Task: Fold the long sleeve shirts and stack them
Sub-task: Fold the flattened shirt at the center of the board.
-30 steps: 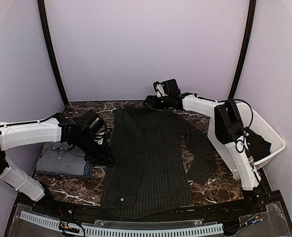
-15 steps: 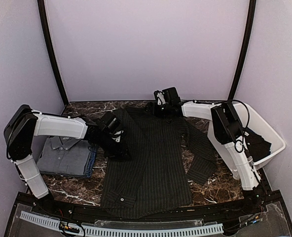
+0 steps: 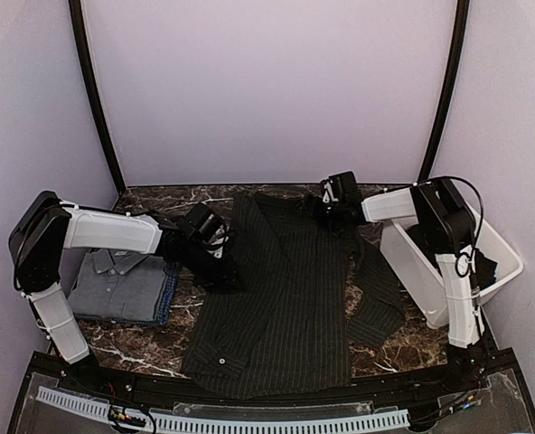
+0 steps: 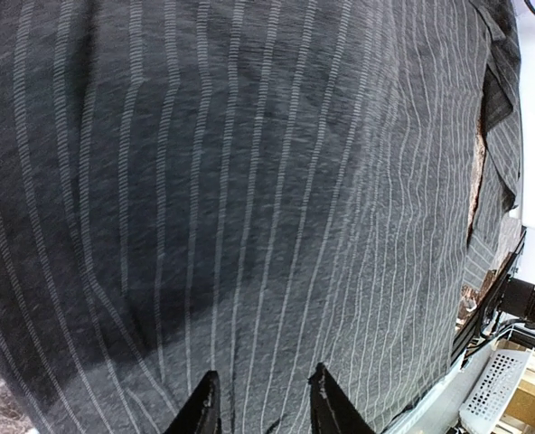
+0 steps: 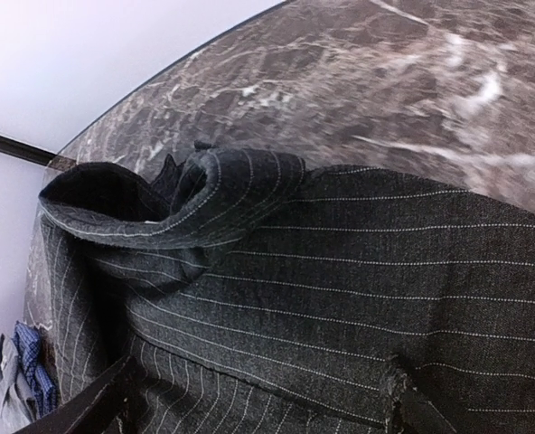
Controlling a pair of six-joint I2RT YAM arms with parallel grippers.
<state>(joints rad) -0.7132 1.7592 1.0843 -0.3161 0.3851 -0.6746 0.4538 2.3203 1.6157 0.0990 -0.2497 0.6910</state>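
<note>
Dark marble counter in a purple-walled booth, with the pinstripe shirt spread flat in the middle of the frame. The left gripper is at its left edge with fingers apart. The right gripper is at the collar, upper right, also wide apart.

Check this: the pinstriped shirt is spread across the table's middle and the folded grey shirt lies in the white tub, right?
No. The top external view shows the folded grey shirt on the left of the table, not in the white tub. The pinstriped shirt is spread mid-table.
</note>
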